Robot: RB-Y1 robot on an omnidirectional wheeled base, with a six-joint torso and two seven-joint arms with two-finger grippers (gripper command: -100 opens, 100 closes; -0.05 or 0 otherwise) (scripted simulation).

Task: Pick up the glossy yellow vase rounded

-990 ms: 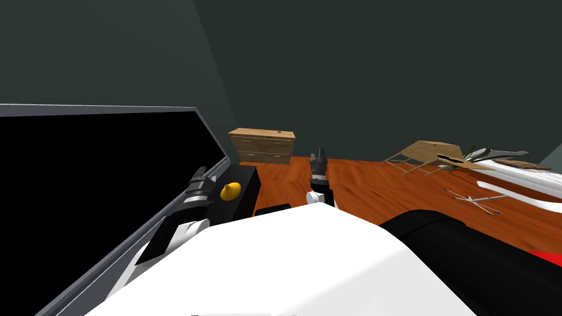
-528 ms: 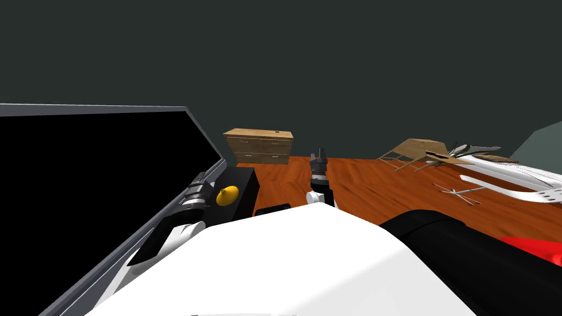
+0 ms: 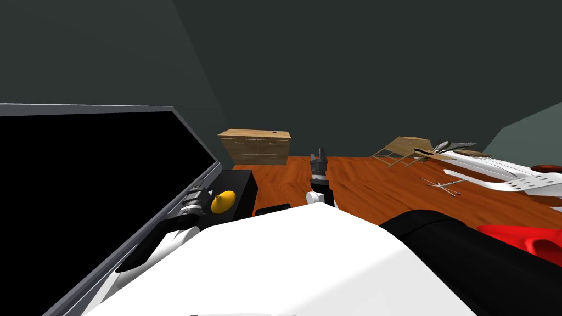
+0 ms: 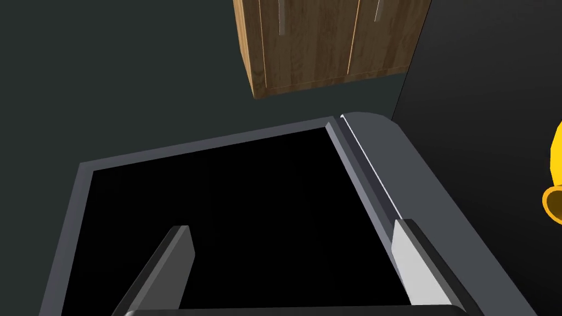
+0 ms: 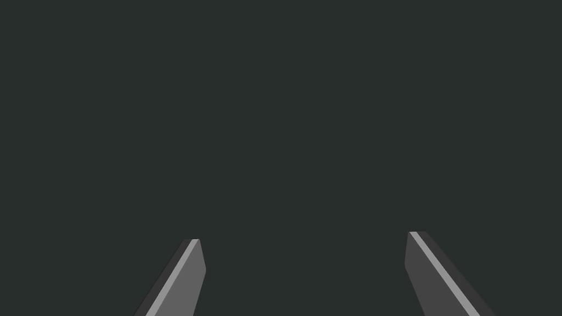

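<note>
yellow vase (image 3: 223, 202), left gripper (image 3: 196, 195) beside, black box (image 3: 242, 184)

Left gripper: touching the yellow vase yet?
Apart. Left wrist view: the left gripper stands open, with the yellow vase off beside it and grey frame showing between.

Dim, flat, even light. Walls (image 3: 357, 66) murky dark. Orange floor (image 3: 373, 186) reads bright. Head view edges splay, wide-lens.

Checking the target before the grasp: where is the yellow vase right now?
In the head view, the yellow vase sits on the black stand at the robot's left, just right of the left gripper and outside its open fingers.
</note>
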